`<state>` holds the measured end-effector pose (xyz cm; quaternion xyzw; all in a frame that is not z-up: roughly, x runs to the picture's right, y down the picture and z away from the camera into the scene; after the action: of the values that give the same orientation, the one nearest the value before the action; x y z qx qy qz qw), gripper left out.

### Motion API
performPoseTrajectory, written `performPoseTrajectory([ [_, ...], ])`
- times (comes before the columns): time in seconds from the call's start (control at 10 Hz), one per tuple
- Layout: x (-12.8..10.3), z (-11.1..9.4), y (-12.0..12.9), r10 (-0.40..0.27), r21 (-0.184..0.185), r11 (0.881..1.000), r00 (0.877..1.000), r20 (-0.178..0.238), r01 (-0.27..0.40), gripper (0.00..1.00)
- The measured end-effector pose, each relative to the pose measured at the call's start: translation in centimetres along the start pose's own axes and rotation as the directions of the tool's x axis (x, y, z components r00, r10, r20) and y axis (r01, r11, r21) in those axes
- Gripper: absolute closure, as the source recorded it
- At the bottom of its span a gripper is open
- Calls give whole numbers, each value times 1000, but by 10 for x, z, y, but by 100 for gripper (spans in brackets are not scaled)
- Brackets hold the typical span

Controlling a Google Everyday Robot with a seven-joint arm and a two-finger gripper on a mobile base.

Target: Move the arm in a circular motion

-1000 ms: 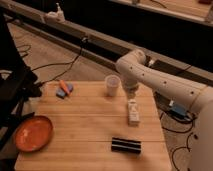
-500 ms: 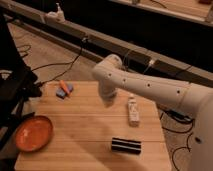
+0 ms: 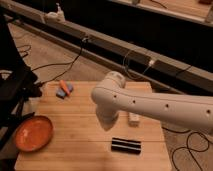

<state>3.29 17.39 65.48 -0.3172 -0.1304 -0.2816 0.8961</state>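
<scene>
The arm [image 3: 150, 105] is large, glossy and white, with small dark screw holes. It reaches in from the right edge over the wooden table [image 3: 75, 150]. Its bulbous joint [image 3: 111, 89] is above the table's middle. The gripper [image 3: 108, 121] hangs below that joint, well above the tabletop, left of a small white item [image 3: 134, 118] and above a black bar [image 3: 126, 145]. It holds nothing that I can see.
An orange plate [image 3: 32, 134] lies at the table's front left. A blue and orange item [image 3: 63, 89] lies at the back left. Cables run over the floor behind the table, before a long rail [image 3: 115, 47]. Dark equipment [image 3: 12, 85] stands at the left.
The arm has swung left across the table, its joint moving from the right back toward the middle. It now covers the white cup that showed earlier.
</scene>
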Motion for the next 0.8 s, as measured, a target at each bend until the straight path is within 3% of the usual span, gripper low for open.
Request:
performPoseTrajectory([
  [0.2, 50, 0, 32, 116, -20, 993, 992, -43, -117, 100],
  [0.4, 111, 3, 48, 237, -31, 970, 963, -129, -243, 100],
  [0.5, 132, 6, 47, 274, -31, 959, 948, -161, -282, 100],
  [0.7, 175, 10, 23, 350, -12, 932, 908, -231, -362, 100],
  [0.8, 184, 11, 11, 368, -3, 925, 897, -245, -380, 100],
])
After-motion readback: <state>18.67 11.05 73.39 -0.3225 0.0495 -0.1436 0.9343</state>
